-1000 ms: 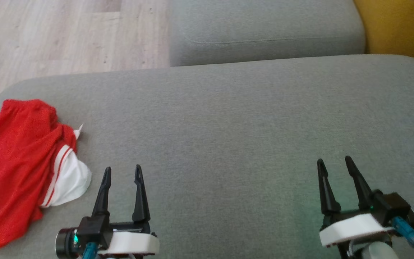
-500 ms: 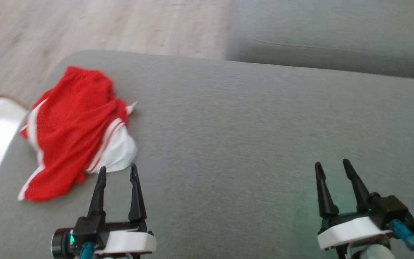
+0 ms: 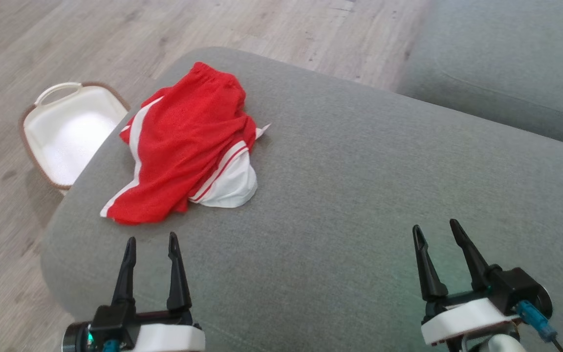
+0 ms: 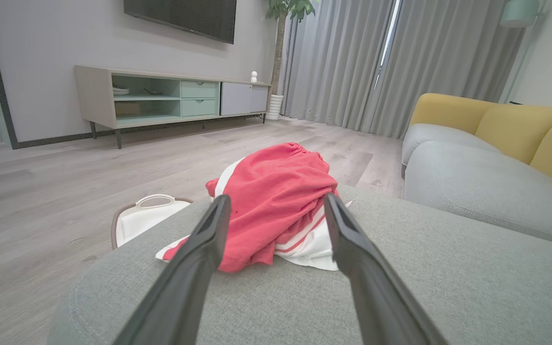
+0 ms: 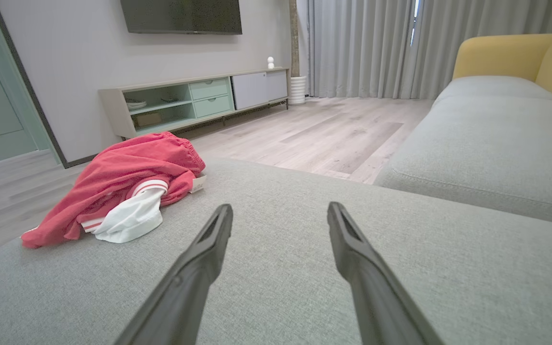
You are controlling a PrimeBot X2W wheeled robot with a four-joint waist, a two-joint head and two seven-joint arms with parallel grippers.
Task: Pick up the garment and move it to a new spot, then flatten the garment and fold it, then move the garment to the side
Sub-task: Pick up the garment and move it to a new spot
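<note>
A wide grey seat takes up most of the head view, with a second grey cushion beyond it at the far right. Pale wood floor runs along the left and far sides. In the left wrist view a low cabinet stands against the far wall.

A white basket with a brown rim sits on the floor, just beside the seat's left edge.

The garment, red with white stripes and a white panel, lies crumpled on the far left part of the seat, near the rounded corner. A small white piece at its right edge may be a tag.

The left gripper hovers near the garment's near edge, fingers spread and holding nothing. The right gripper is well apart at the near right over bare fabric, fingers likewise spread and holding nothing.
</note>
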